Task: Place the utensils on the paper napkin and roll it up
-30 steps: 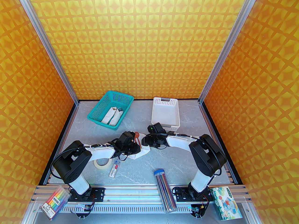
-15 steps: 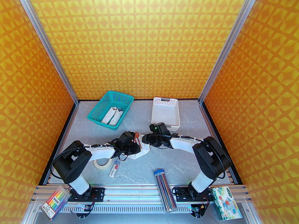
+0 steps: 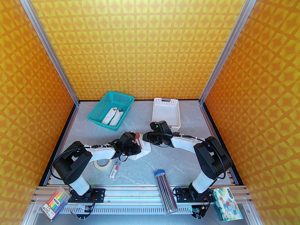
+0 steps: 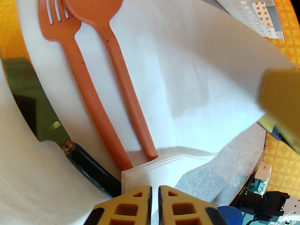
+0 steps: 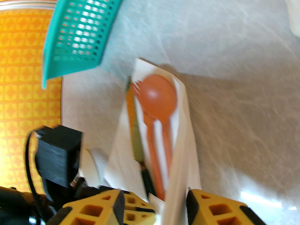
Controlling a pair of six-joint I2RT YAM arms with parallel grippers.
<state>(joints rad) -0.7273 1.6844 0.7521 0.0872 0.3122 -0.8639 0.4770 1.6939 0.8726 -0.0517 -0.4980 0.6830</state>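
The paper napkin (image 4: 199, 67) lies on the table with the utensils on it: an orange fork (image 4: 77, 78), a reddish-brown spoon (image 4: 93, 1) and a dark-handled knife (image 4: 28, 90), side by side. My left gripper (image 4: 154, 193) is shut on the napkin's folded near corner, by the handle ends. My right gripper (image 5: 154, 205) stands open at the napkin's right side, the raised napkin (image 5: 185, 125) edge between its fingers. From above, both grippers meet over the napkin (image 3: 145, 150), left gripper (image 3: 137, 150) and right gripper (image 3: 146, 139), with the spoon (image 3: 138, 137) bowl poking out behind.
A teal basket (image 3: 93, 118) holding white rolled bundles sits back left. Back centre is a white slotted tray (image 3: 154, 116). A tape roll (image 3: 102, 164), a small box (image 3: 115, 169) and a pencil tube (image 3: 165, 189) lie near the front. A marker pack (image 3: 55, 201) and tissue pack (image 3: 226, 203) rest on the rail.
My right arm has shifted slightly back and right, uncovering more of the napkin, and its jaws have narrowed. The left arm has not moved.
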